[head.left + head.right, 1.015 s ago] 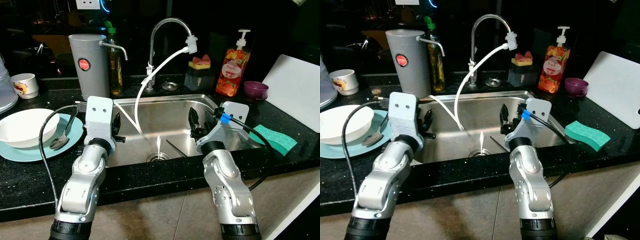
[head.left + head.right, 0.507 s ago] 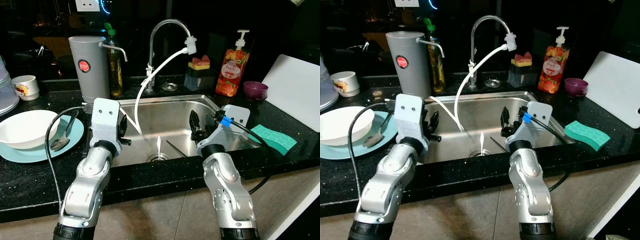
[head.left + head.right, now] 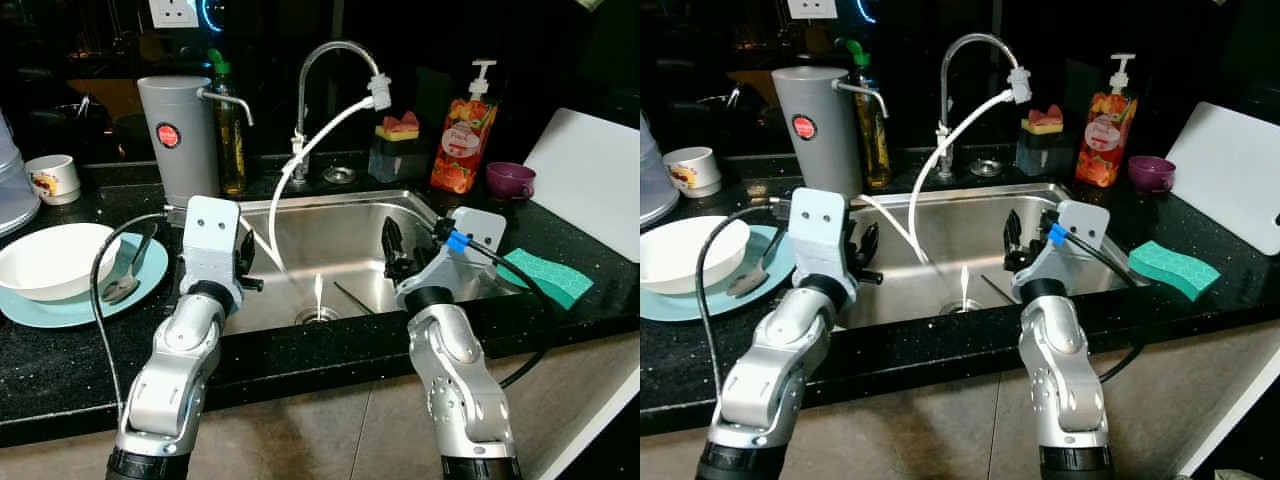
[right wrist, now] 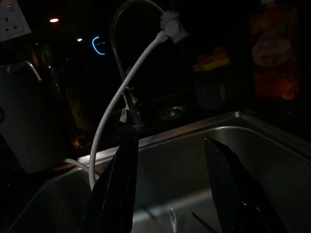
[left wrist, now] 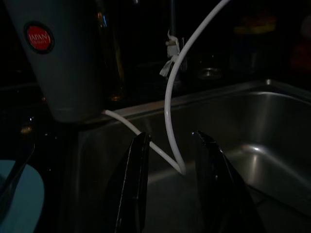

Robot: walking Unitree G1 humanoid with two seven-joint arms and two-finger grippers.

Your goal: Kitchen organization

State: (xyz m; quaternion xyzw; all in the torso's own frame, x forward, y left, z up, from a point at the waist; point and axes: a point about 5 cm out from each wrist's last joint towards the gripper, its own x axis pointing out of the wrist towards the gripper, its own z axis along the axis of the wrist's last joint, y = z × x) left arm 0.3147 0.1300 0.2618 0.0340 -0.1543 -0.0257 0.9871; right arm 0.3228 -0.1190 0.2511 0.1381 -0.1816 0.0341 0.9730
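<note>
Left eye view: bowl and spoon on plate, untouched. Left gripper, shifted right off plate's edge to sink rim, narrowly open, empty. Right gripper steady, wide, empty. Likely repositioning; no grasp yet.

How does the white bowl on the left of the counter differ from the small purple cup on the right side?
The wide white ceramic bowl is much larger than the small purple cup. The bowl rests on a light blue plate beside a metal spoon; the cup stands directly on the black counter, near the orange soap bottle. Both stand upright, and neither hand touches them.
</note>
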